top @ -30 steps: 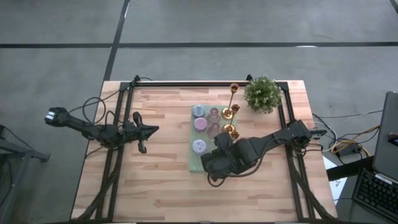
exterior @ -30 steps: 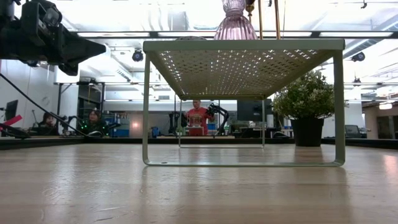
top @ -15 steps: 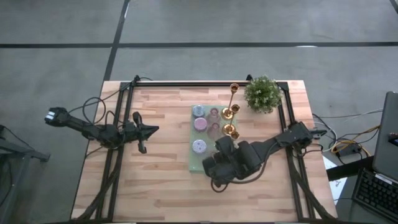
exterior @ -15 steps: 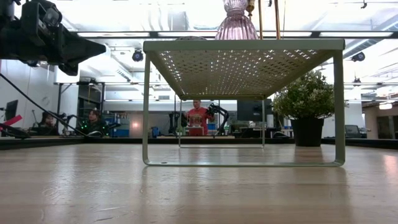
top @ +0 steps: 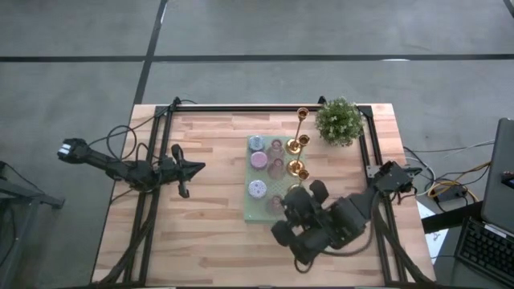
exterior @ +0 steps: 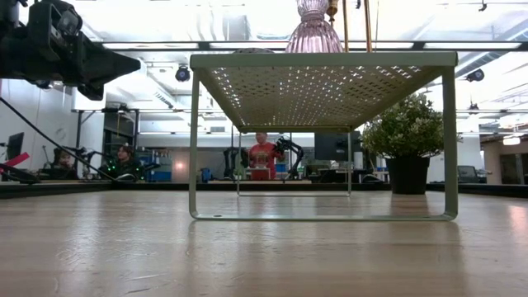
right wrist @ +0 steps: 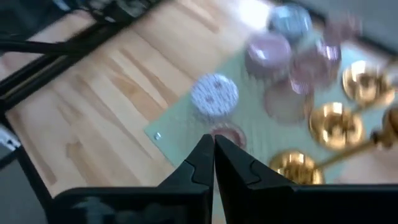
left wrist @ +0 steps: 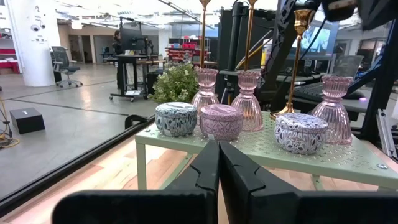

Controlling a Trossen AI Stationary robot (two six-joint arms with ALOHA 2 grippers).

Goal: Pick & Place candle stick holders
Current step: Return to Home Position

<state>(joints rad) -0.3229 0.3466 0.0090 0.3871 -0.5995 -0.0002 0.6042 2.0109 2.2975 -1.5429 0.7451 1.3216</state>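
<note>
Your right hand (right wrist: pixel 209 144) has pulled back from the shelf (top: pixel 250 212) since the earlier frame. Its arm is folding toward the near right of the worktop (top: pixel 201 241), and nothing on the shelf has shifted. Its fingers are pressed together and carry nothing, which fits an arm going home after a placement rather than reaching for more.

The gold candle stick holders (top: pixel 298 145) stand beyond that hand's fingertips along the right side of the shelf. The pink glass vases (left wrist: pixel 247 99) and patterned tins (left wrist: pixel 221 122) are lined up in rows beside them. The rows look deliberate, like set with like, so the sorting seems finished.

Your left hand (left wrist: pixel 217 147) waits well short of the shelf, also pinched shut on nothing and pointing straight at the display.

- **High view:** it flattens the shelf into what looks like a mat.
- **Low view:** it shows you a raised platform on legs with open space underneath, and most of one vase (exterior: pixel 313 31), with gold stems beside it, peeking over the edge.
- **Left wrist view:** it alone gives the heights, with tins in front, vases behind and thin gold stems rising above. The plant (left wrist: pixel 176 82) is past the far corner.
- **Right wrist view:** it looks down on the tops.
</note>
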